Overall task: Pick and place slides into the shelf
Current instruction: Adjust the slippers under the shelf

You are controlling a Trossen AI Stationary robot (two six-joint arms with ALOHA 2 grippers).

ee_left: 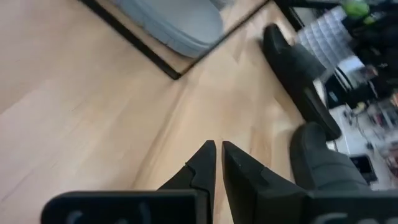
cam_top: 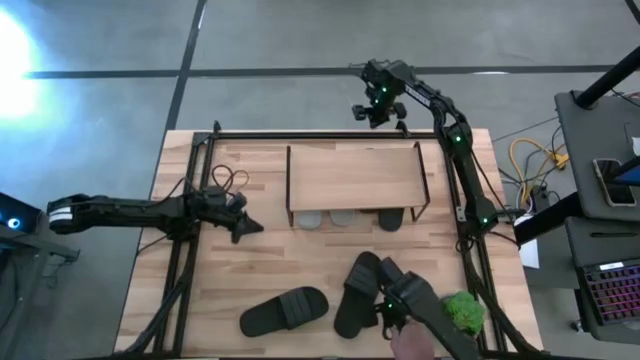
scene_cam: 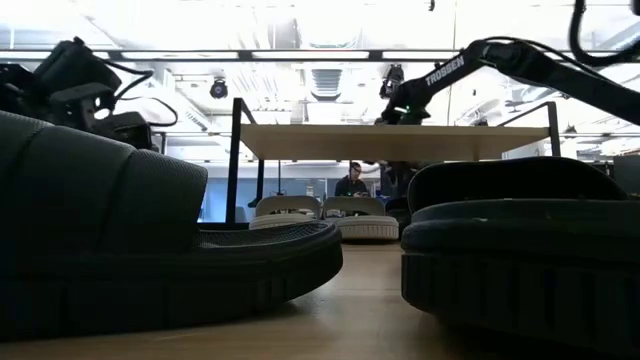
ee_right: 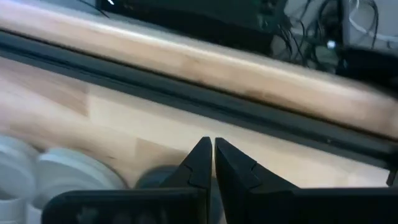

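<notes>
The shelf (cam_top: 355, 178) stands near the table's far edge. Under its board lie two light grey slides (cam_top: 326, 217) and a black one (cam_top: 391, 218), their ends poking out at the near side. Two more black slides (cam_top: 284, 311) (cam_top: 358, 292) lie flat on the table near the front edge, and they loom large in the low view (scene_cam: 150, 240) (scene_cam: 520, 250). My left gripper (ee_left: 219, 149) is shut and hovers over bare table left of the shelf (cam_top: 250, 226). My right gripper (ee_right: 212, 146) is shut, points steeply down behind the shelf's far side (cam_top: 378, 112), and holds nothing.
A black metal frame (cam_top: 300, 133) runs round the table's edges. A dark device with a green tuft (cam_top: 460, 310) reaches in at the near right, over one black slide. Bare wood lies between the shelf and the front slides. A person (scene_cam: 350, 185) sits in the room beyond.
</notes>
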